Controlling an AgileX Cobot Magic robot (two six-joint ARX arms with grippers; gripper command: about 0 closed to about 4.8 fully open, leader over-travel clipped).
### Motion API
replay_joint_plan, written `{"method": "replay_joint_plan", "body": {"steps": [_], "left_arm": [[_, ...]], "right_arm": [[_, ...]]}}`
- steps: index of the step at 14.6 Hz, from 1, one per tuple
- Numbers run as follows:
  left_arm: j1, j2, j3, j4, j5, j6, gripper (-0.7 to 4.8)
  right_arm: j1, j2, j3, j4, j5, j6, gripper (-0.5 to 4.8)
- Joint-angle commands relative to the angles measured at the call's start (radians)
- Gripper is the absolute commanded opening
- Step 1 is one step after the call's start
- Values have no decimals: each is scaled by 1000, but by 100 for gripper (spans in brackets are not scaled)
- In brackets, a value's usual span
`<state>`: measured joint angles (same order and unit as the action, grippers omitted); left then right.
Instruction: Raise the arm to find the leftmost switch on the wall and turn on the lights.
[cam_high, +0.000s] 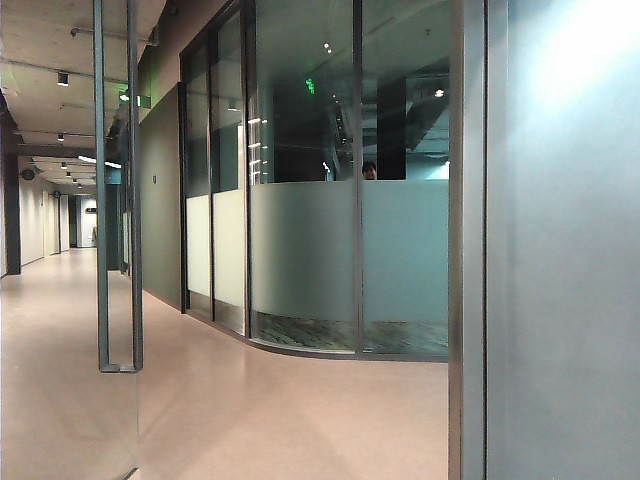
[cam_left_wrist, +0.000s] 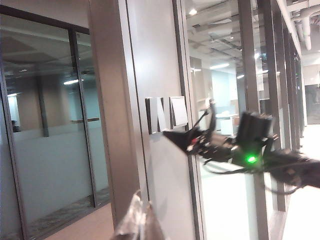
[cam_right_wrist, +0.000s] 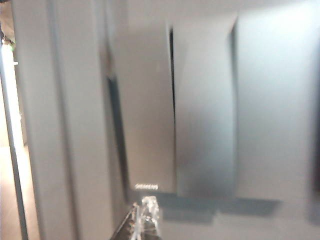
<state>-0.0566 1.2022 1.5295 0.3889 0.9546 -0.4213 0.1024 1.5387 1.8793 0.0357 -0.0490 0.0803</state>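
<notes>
the right gripper (cam_right_wrist: 142, 220) is raised close to the wall switch plate (cam_right_wrist: 200, 110), w/ only its clear-taped tip showing at the frame edge just under the leftmost switch (cam_right_wrist: 147, 107). prob held there bc that rocker is the target and the tip has to push it. can't tell if its fingers are spread or pressed together, too little shows. in the left wrist view the same arm (cam_left_wrist: 235, 147) reaches in from the side w/ its dark tip at the switch plate (cam_left_wrist: 167, 114) on the grey wall panel (cam_left_wrist: 150, 60), a green led lit on its body.

the left gripper (cam_left_wrist: 135, 222) hangs back lower down, well apart from the plate, only a blurry clear tip visible; finger state can't be told either. looks parked so its cam can watch the other arm work.

count: right wrist view shows 2 rockers clearly side by side, maybe a 3rd at the far side but blur makes it unsure. 2 arms, 1 at the switch. ext view shows just a corridor w/ glass partitions (cam_high: 300, 250), no arm or switch in it.

judgement: the press isn't clearly done yet; next is a short push on the leftmost rocker.
</notes>
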Motion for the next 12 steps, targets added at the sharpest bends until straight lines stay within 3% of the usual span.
{"method": "replay_joint_plan", "body": {"steps": [1, 4, 12], "left_arm": [[2, -3, 4, 12, 4, -6, -5], [2, -3, 4, 0, 4, -6, -5], [2, -18, 1, -188, -8, 11, -5]], "right_arm": [[0, -69, 5, -101, -60, -3, -1], [0, -176, -55, -179, -89, -6, -1], [0, -781, -741, -127, -58, 30, -1]]}}
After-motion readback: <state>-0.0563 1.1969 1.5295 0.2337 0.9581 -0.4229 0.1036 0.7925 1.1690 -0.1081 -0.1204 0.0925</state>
